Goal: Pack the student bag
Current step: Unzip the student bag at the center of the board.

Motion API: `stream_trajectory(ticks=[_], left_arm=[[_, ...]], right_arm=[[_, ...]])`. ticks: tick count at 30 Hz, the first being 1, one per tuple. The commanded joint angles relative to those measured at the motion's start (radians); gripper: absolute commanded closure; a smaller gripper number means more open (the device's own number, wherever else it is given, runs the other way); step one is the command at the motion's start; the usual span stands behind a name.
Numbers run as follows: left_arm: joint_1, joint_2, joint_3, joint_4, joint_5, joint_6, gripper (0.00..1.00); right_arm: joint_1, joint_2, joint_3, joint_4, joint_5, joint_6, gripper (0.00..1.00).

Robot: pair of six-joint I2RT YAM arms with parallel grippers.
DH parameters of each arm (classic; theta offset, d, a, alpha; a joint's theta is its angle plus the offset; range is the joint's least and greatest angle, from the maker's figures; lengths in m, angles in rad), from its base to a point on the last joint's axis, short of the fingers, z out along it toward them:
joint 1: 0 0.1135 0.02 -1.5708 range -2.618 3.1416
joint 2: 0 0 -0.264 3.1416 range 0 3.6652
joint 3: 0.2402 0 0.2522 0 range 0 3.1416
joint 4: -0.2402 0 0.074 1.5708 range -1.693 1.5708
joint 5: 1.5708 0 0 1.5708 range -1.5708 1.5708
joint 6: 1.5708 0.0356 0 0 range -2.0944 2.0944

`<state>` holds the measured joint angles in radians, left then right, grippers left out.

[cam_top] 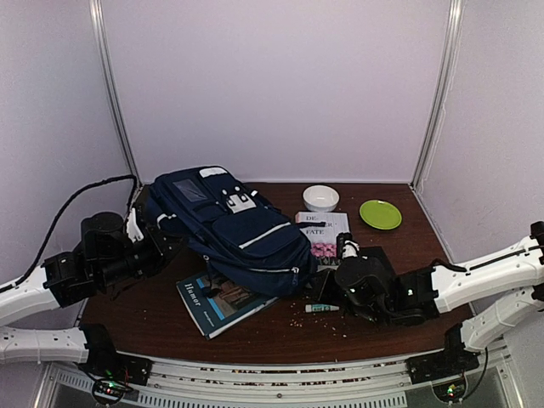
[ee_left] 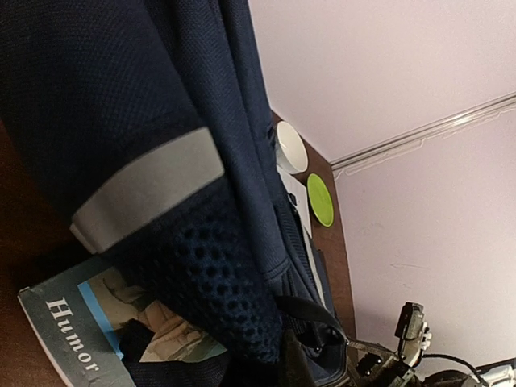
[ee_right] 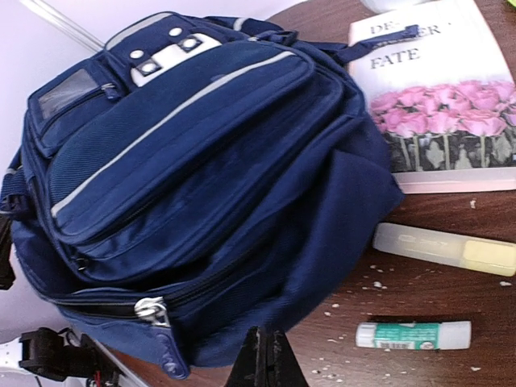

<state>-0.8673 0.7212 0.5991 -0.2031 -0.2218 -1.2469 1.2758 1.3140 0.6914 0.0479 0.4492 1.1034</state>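
The student bag (cam_top: 238, 228) is a large navy backpack with grey stripes and white buckle patches, lying across the table's middle left. Its zipper pull (ee_right: 150, 310) faces the right wrist camera, and the main zip looks closed. My left gripper (cam_top: 160, 245) is at the bag's left side. In the left wrist view its dark fingers (ee_left: 287, 361) sit pressed together in the fabric under the mesh pocket (ee_left: 211, 282), holding that side up over a book. My right gripper (ee_right: 264, 355) is shut and empty, with its tip at the bag's lower edge (cam_top: 321, 287).
A "Humor" book (cam_top: 223, 302) lies partly under the bag. A book with pink roses (cam_top: 325, 231) lies to the right. A white bowl (cam_top: 320, 197) and a green plate (cam_top: 380, 213) stand at the back. A glue stick (ee_right: 413, 334), a pale highlighter (ee_right: 445, 248) and crumbs lie near my right gripper.
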Motion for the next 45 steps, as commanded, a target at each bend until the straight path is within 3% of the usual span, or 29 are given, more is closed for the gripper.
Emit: stream_trajectory(ticks=[1,7,12,19,23,33,45], left_arm=[[0.01,-0.092,-0.058,-0.031,-0.017,0.032,1.0],[0.011,-0.224,-0.228,-0.078,0.023,0.004,1.0],[0.011,-0.221,-0.237,-0.159,0.014,0.034,1.0],[0.011,-0.279,-0.263,-0.253,-0.027,0.028,0.99],[0.011,-0.332,-0.249,-0.33,-0.047,0.038,0.75],[0.011,-0.398,-0.19,-0.482,-0.029,0.055,0.33],[0.011,-0.371,-0.073,-0.513,-0.06,0.128,0.27]], right_arm=[[-0.016,0.015,-0.014,-0.144,0.036,0.022,1.0],[-0.002,0.015,-0.025,-0.106,-0.009,-0.032,1.0],[0.023,0.01,0.006,-0.016,-0.09,-0.176,1.0],[0.026,-0.014,-0.015,0.045,-0.195,-0.307,0.61],[0.022,0.005,0.031,0.03,-0.295,-0.393,0.51],[0.009,0.128,0.142,0.005,-0.443,-0.443,0.52],[-0.002,0.238,0.178,-0.022,-0.455,-0.413,0.59]])
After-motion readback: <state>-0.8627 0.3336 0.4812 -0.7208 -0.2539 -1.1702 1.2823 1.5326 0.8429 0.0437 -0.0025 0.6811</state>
